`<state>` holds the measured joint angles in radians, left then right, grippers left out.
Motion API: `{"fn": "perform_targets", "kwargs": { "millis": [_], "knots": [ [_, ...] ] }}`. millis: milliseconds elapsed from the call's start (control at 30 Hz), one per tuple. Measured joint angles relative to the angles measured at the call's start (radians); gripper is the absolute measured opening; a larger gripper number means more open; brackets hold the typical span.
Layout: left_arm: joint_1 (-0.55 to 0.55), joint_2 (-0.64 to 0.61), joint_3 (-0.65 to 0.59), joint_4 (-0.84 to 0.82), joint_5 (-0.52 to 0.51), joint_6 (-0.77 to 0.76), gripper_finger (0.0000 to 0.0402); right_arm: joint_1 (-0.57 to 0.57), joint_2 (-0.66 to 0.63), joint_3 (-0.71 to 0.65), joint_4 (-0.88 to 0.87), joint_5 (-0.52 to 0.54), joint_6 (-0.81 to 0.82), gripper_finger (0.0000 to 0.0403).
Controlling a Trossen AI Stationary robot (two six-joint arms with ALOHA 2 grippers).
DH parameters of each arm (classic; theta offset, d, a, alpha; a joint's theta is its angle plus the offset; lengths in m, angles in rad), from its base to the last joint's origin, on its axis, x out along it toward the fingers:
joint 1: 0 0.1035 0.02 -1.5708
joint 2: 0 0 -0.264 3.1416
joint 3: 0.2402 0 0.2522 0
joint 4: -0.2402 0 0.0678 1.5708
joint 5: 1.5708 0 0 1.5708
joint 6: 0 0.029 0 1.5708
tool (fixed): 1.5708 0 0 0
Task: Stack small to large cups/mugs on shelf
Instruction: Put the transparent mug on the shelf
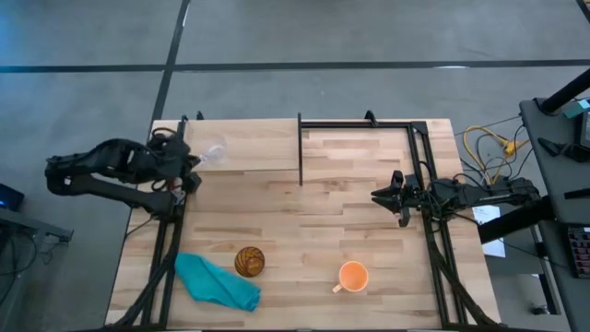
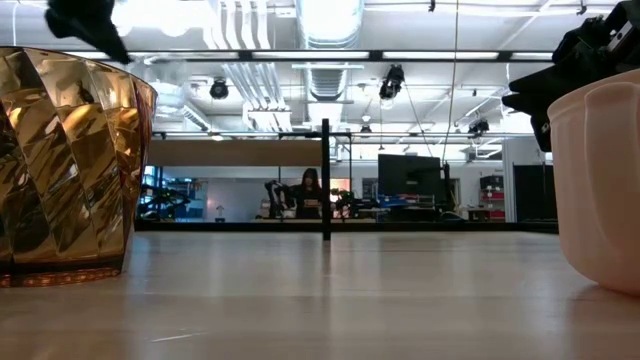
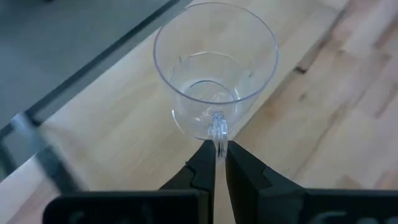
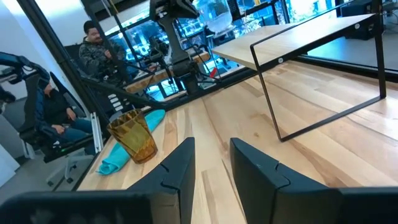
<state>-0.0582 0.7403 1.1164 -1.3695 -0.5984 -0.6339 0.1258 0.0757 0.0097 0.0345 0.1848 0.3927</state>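
The small clear cup (image 1: 212, 150) (image 3: 214, 68) stands upright over the left end of the raised wooden shelf (image 1: 249, 146) (image 3: 124, 143). My left gripper (image 1: 192, 166) (image 3: 219, 163) is shut on it from the shelf's left end. The amber patterned tumbler (image 1: 249, 261) (image 2: 65, 170) (image 4: 134, 138) and the orange mug (image 1: 353, 276) (image 2: 600, 180) stand on their bases on the table near its near edge. My right gripper (image 1: 383, 195) (image 4: 210, 168) hangs open over the table's right half, touching nothing. My left gripper pinches the clear cup's small handle (image 3: 219, 132) between its two fingertips (image 3: 202, 165). The fingers come from the table's left, slanting down. The cup stays upright with its mouth up. Whether its base rests on the shelf, I cannot tell.
A teal cloth (image 1: 217, 281) (image 4: 124, 149) lies crumpled beside the tumbler at the near left. A thin black divider (image 1: 300, 148) (image 2: 326, 180) ends the shelf panel; a bare black frame (image 1: 369, 124) (image 4: 323, 74) continues to its right. People sit beyond the table (image 4: 93, 50).
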Motion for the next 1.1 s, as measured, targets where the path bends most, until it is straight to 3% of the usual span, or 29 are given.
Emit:
{"fn": "perform_targets", "kwargs": {
  "millis": [167, 700, 1100],
  "knots": [
    [0.000, -0.013, -0.004, -0.155, -0.008, -0.096, 0.0008, 0.000, 0.000, 0.000, 0.000, 0.000, 0.000, 0.0096],
    [0.000, -0.126, -0.038, -0.202, -0.091, -0.203, 0.0008, 0.000, 0.000, 0.000, 0.000, 0.002, -0.003, 0.0096],
    [0.000, -0.040, -0.134, -0.201, -0.120, -0.387, 0.0008, 0.000, 0.000, 0.000, 0.003, 0.031, 0.000, 0.0096]
  ]
}}
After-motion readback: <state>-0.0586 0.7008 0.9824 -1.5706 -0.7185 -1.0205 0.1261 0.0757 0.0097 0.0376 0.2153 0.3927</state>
